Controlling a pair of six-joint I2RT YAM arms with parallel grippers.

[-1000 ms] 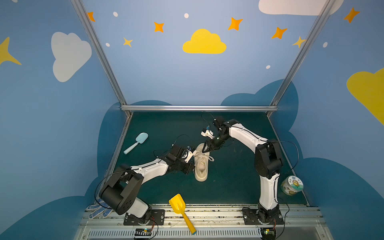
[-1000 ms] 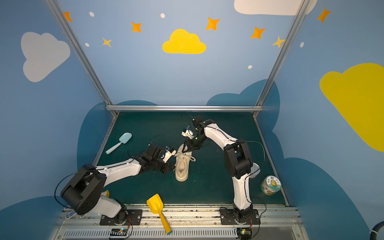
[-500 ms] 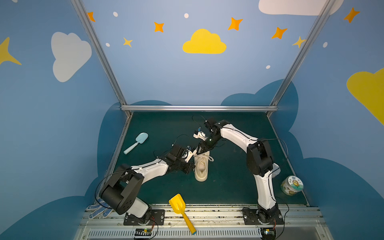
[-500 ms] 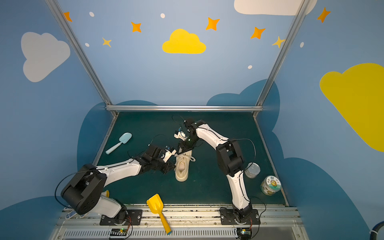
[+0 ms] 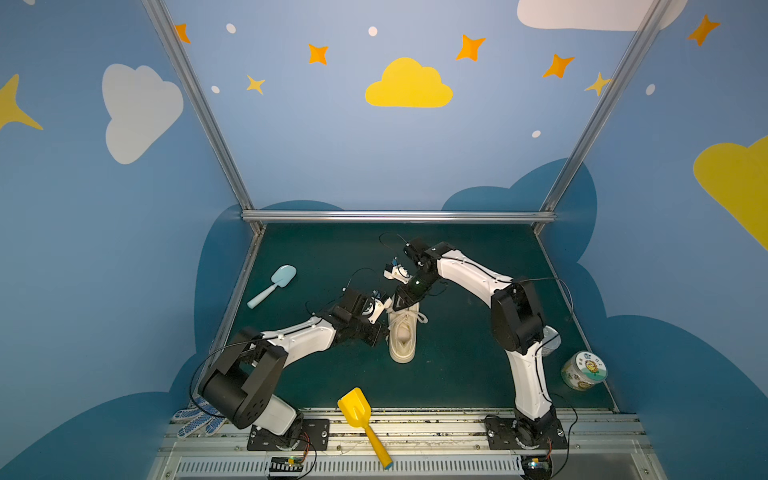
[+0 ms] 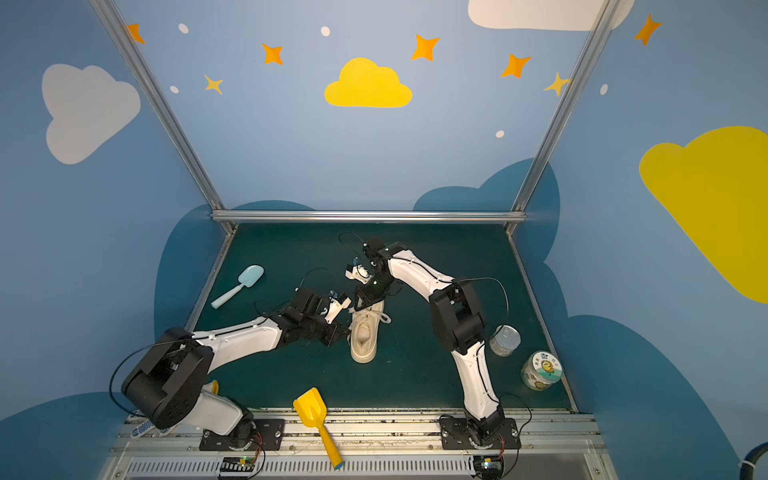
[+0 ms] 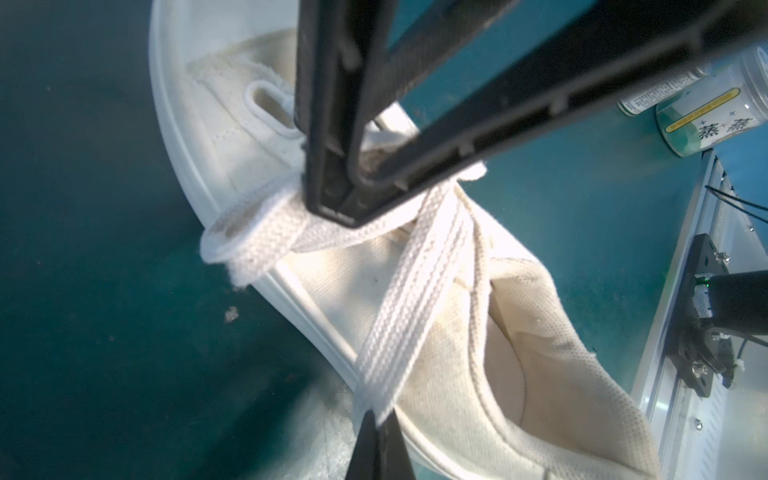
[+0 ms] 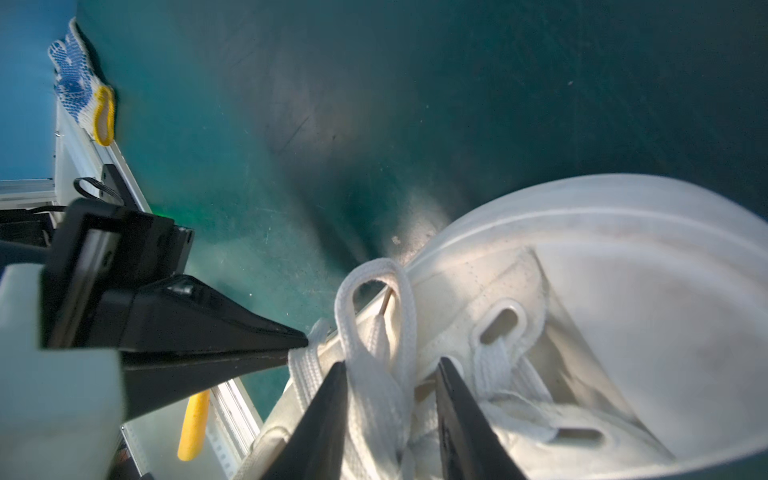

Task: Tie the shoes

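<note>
The right pincer (image 8: 390, 363) has dropped onto the lace (image 8: 407, 316) of the shoe (image 5: 402, 347). 1 counter (image 5: 457, 374); 1 shoe mid-counter, long axis front-to-back, toe toward the back wall (image 5: 395, 166); 1 yellow shovel (image 5: 354, 407), 1 blue shovel (image 5: 284, 275); 1 jar (image 6: 540, 370), 1 tin (image 6: 505, 340). Right pincer apart, straddling lace loops; left pincer (image 8: 297, 340) clamped on 1 lace strand.

The jar (image 7: 715, 112), at about 4 o'clock on the mat (image 5: 457, 257) in both top views, bore a white label with two black Chinese characters, each seemingly 蒸, under a yellow band of print too small to read. Its lid (image 5: 589, 368) carried a flower cartoon with tiny unreadable characters. The can (image 7: 660, 89) beside it had blurred print.
</note>
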